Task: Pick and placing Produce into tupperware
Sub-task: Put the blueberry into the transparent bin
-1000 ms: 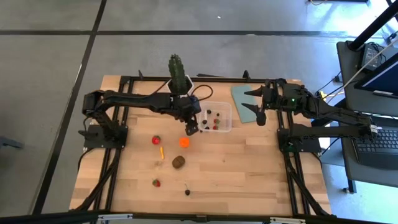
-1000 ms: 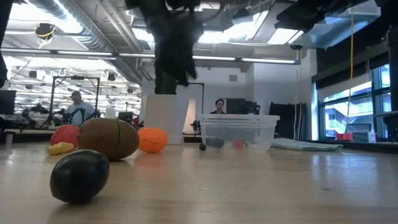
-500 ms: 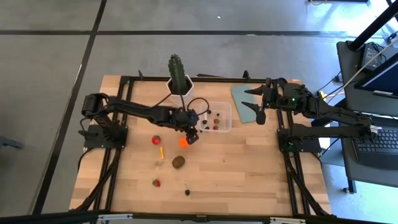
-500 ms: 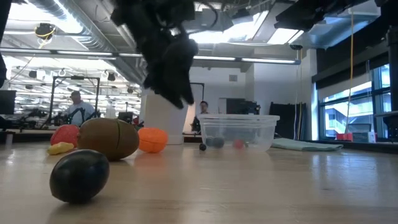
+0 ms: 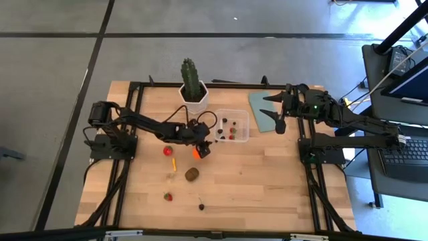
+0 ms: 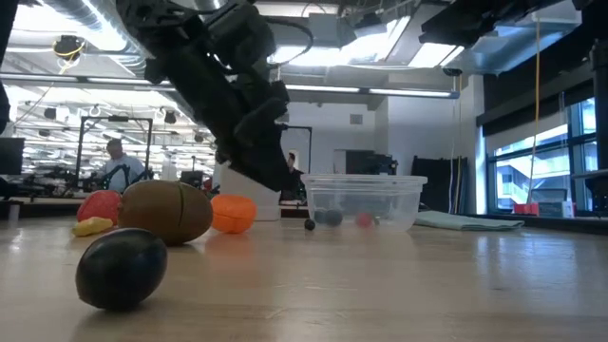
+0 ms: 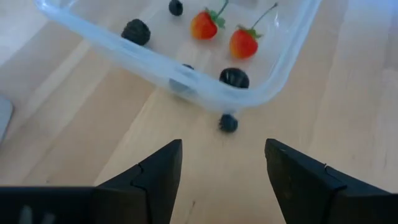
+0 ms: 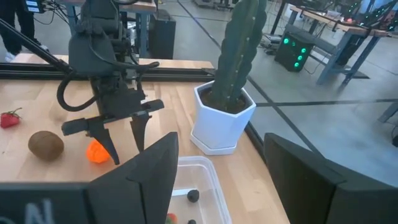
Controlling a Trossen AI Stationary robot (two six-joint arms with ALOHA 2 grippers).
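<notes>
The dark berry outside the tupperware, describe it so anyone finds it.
Find the clear tupperware beside the cactus. One small dark berry lies on bare wood just outside its rounded corner; the other berries near it sit inside.

Bare wooden tabletop [image 5: 267,181] lies open right of the scattered fruit; the tall green cactus in its white pot [image 5: 192,84] stands by the clear square container's [image 5: 231,125] far-left corner.

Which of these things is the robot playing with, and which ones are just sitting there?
For the job:
- tupperware
- strawberries
- orange ball
- brown oval
- yellow-orange stick
- dark berry
- left gripper, open by the ball

Just sitting:
- cactus
- blue-grey cloth
- right gripper, waiting
</notes>
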